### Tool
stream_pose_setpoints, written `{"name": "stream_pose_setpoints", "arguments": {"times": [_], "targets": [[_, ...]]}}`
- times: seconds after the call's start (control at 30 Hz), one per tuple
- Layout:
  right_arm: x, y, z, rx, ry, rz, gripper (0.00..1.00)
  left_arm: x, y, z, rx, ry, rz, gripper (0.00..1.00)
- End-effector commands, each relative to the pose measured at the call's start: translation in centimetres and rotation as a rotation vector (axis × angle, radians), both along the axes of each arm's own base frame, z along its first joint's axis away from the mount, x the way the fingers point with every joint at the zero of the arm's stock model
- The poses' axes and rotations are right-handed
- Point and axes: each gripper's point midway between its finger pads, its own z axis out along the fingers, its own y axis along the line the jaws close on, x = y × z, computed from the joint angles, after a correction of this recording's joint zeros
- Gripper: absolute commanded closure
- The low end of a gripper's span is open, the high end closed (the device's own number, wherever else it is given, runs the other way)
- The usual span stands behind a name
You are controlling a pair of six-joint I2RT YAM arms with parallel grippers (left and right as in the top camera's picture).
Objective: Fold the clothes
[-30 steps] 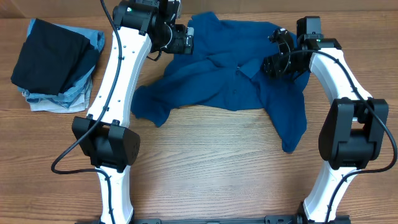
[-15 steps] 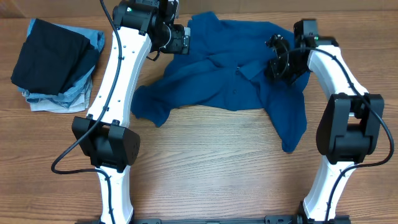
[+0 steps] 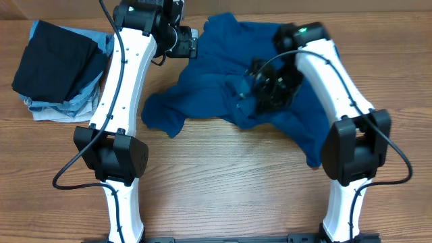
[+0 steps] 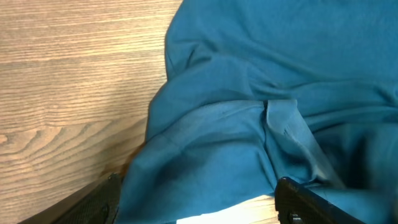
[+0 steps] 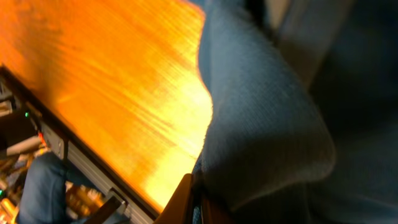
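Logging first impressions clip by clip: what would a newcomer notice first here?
A crumpled royal-blue T-shirt sprawls across the table's far middle, the right gripper shut on a bunch of its fabric. The left gripper hangs open over its far-left edge; folded garments are stacked at far left.

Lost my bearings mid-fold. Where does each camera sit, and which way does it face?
Overhead: above the table, facing straight down on T-shirt, folded stack, both arms, left gripper, right gripper.
Left wrist: on the left arm, facing down past its open fingers at T-shirt and table.
Right wrist: on the right arm, close on pinched T-shirt fabric; both fingers at bottom.
Shared: all three show T-shirt and table.
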Motion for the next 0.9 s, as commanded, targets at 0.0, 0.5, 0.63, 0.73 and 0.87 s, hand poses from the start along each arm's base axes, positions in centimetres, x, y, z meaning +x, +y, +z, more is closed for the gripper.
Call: {"name": "stream_pose_setpoints", "arguments": {"times": [0.0,0.5,0.63,0.73,0.87], "targets": [[-2.5,0.8,-0.9,-0.06,0.065,-0.006,0.96,-0.2,0.1,-0.1,0.01,0.005,-0.012,0.18],[-6.4,0.5,-3.2,-0.094,0.12,-0.017,0.64,-2.7,-1.4,-1.9,-0.021,0.129,0.016,0.18],[-2.2,1.2,-1.1,-0.01,-0.11,-0.072,0.38,-3.3,-1.0,-4.3,0.004,0.183,0.022,0.18],[1.8,2.0,-1.2,0.045,-0.258,-0.103,0.29,-3.6,-0.4,-5.1,0.01,0.207,0.032,0.17],[6.6,4.2,-1.4,0.099,-0.448,-0.114,0.26,-3.3,0.3,-5.1,0.007,0.207,0.048,0.17]]}}
